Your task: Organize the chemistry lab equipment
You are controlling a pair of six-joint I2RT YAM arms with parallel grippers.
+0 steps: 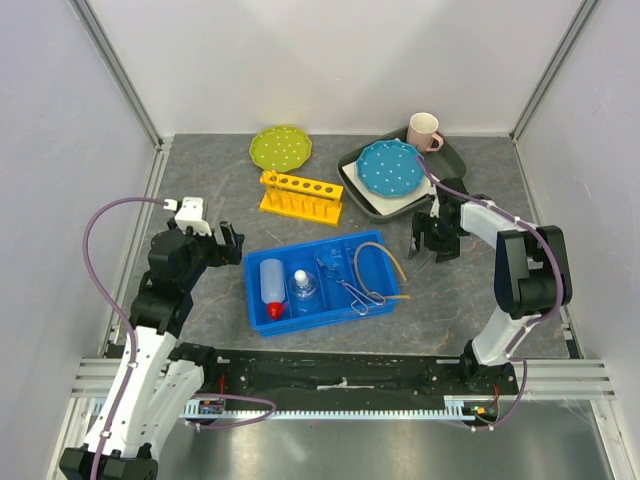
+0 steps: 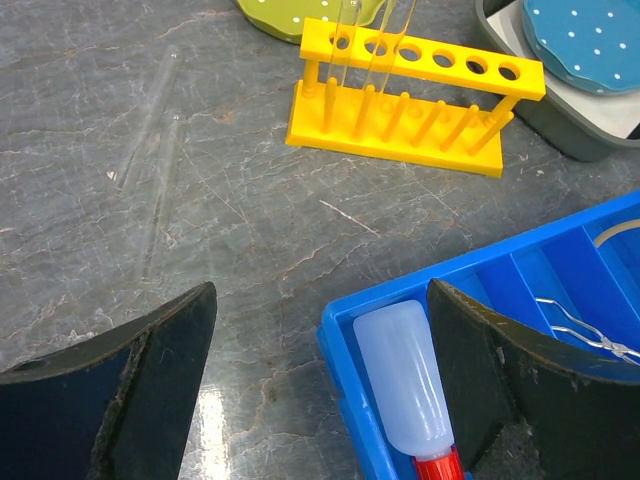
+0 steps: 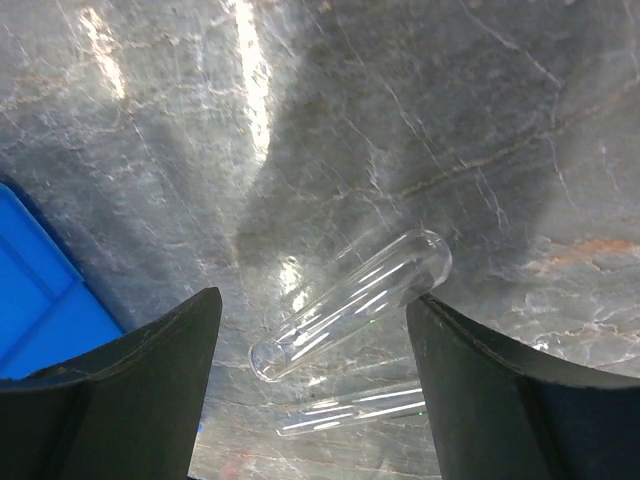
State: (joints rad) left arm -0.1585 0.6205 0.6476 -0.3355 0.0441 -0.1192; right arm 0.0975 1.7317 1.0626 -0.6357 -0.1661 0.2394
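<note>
The blue tray (image 1: 262,322) holds the white squeeze bottle with red nozzle (image 1: 272,288), the small glass flask (image 1: 303,288), the thin metal tongs (image 1: 357,292) and the tan tubing loop (image 1: 386,264). My left gripper (image 1: 228,243) hangs open over the tray's left corner. In its wrist view the gripper (image 2: 320,290) has the squeeze bottle (image 2: 405,375) by its right finger, untouched. My right gripper (image 1: 435,240) stands open low over the table, right of the tray. A clear test tube (image 3: 350,300) lies between its fingers (image 3: 312,300), and a second tube (image 3: 350,410) lies just nearer.
A yellow test-tube rack (image 1: 302,195) with two tubes in it (image 2: 375,40) stands behind the tray. Loose glass tubes (image 2: 150,120) lie on the table at left. Green plate (image 1: 280,147), blue plate (image 1: 390,168) on a grey tray (image 1: 352,160), pink mug (image 1: 424,131) at the back.
</note>
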